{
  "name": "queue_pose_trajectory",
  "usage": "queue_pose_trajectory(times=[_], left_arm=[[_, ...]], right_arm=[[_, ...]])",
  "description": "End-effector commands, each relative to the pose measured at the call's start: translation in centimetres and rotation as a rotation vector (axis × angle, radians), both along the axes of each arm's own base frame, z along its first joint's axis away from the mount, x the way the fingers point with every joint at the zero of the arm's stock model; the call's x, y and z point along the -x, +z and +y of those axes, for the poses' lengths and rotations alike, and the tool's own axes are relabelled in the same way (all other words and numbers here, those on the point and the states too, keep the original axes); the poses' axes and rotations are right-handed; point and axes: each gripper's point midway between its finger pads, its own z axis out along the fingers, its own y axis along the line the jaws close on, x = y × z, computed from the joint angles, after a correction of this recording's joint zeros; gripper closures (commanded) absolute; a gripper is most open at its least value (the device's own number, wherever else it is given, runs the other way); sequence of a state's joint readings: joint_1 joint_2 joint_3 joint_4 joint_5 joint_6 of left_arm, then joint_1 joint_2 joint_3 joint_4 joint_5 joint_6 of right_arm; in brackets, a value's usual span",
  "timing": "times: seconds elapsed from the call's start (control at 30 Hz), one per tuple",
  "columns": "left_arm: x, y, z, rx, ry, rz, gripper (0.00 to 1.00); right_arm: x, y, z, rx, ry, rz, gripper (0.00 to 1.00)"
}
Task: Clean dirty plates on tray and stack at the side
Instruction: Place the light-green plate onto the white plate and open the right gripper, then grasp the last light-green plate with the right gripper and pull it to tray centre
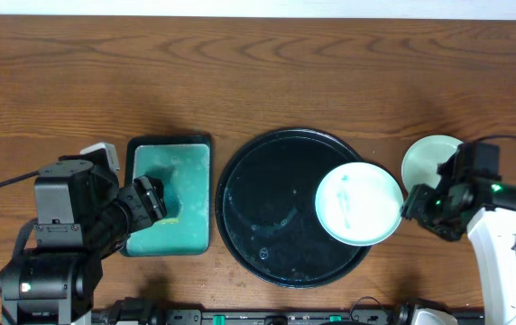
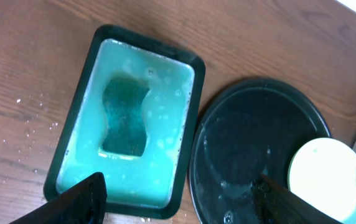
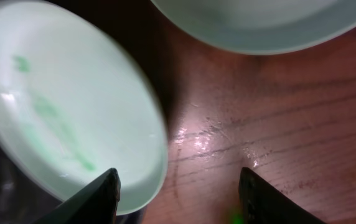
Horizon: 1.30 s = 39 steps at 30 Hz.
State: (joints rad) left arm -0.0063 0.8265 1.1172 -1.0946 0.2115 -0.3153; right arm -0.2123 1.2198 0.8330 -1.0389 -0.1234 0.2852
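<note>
The large round black tray [image 1: 267, 194] sits in the middle of the wooden bench [image 1: 258, 72], its glossy floor spotted with water. A smeared plate [image 1: 359, 204], pale mint with teal streaks across its inside, rests on the right side of the tray with its right edge reaching out over the raised rim. A second plate [image 1: 426, 159] lies on the bench just right of the tray and a little farther away. Its near right part is hidden under the right arm.

The right gripper [image 1: 413, 206] hangs low just beside the right edge of the smeared plate, its fingers [image 3: 100, 196] set well apart and clamped on nothing. In the right wrist view the rim of the smeared plate comes close to the left finger, but I cannot tell whether they touch. The bench between the fingers shines wet, and the edge of the second plate shows at the top of that view.

Left of the black tray, just beside it, lies a rectangular green tray [image 1: 199, 194] with a black edge. It holds pale foamy liquid, and a dark green sponge [image 2: 126, 115] lies in the middle of it. The left gripper [image 1: 152, 199] hovers over the left part of this green tray, fingers spread wide and holding nothing. White specks are scattered on the bench to the left of the green tray
</note>
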Motion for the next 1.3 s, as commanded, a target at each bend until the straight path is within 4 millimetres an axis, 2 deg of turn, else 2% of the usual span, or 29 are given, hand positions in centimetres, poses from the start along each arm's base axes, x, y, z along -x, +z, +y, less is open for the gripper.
queue_pose_trajectory(times=[0.0, 0.13, 0.23, 0.27, 0.33, 0.37, 0.4, 0.6, 0.77, 0.83, 0.97, 1.13, 1.17, 1.23, 1.27], left_arm=[[0.1, 0.6, 0.0, -0.001, -0.009, -0.017, 0.25], [0.0, 0.6, 0.0, -0.001, -0.009, -0.018, 0.25], [0.0, 0.6, 0.0, -0.001, -0.009, -0.018, 0.25], [0.1, 0.6, 0.0, -0.001, -0.009, -0.017, 0.25], [0.1, 0.6, 0.0, -0.001, -0.009, -0.017, 0.25], [0.1, 0.6, 0.0, -0.001, -0.009, -0.017, 0.25], [0.1, 0.6, 0.0, -0.001, -0.009, -0.017, 0.25], [-0.2, 0.2, 0.0, 0.000, -0.009, 0.005, 0.25], [-0.7, -0.7, 0.0, 0.000, -0.009, 0.049, 0.25], [-0.8, -0.9, 0.0, 0.000, -0.009, 0.063, 0.25], [-0.7, -2.0, 0.3, -0.027, -0.017, 0.117, 0.25], [-0.9, -4.7, 2.1, -0.114, 0.044, 0.232, 0.25], [-1.0, -5.3, 2.2, -0.116, 0.052, 0.257, 0.25], [-1.1, -6.9, 2.4, -0.116, 0.077, 0.329, 0.26], [-1.2, -7.9, 2.7, -0.123, 0.100, 0.374, 0.27]], right_arm=[[0.6, -1.5, -0.3, 0.033, -0.019, 0.017, 0.41], [0.2, -3.0, 0.5, -0.012, -0.009, -0.017, 0.41], [-0.8, -3.8, 1.8, -0.082, 0.038, -0.089, 0.48], [-1.3, -3.9, 2.2, -0.102, 0.048, -0.116, 0.59], [-1.8, -3.8, 2.4, -0.113, 0.053, -0.141, 0.86], [-2.0, -3.6, 2.4, -0.119, 0.053, -0.151, 0.95], [-2.3, -3.3, 2.5, -0.121, 0.053, -0.159, 0.99], [-3.0, -1.1, 4.2, -0.140, 0.128, -0.165, 0.99], [-3.8, 0.7, 8.7, -0.132, 0.320, -0.205, 0.99], [-3.7, 0.4, 9.8, -0.077, 0.347, -0.197, 0.99], [-4.3, -1.0, 9.7, 0.096, 0.255, -0.176, 0.99], [-5.6, -3.2, 12.5, 0.028, 0.250, -0.161, 0.99], [-5.6, -3.6, 13.1, 0.007, 0.262, -0.149, 0.95], [-5.6, -3.8, 13.7, -0.009, 0.282, -0.133, 0.65], [-5.7, -3.6, 13.7, -0.004, 0.303, -0.137, 0.64]])
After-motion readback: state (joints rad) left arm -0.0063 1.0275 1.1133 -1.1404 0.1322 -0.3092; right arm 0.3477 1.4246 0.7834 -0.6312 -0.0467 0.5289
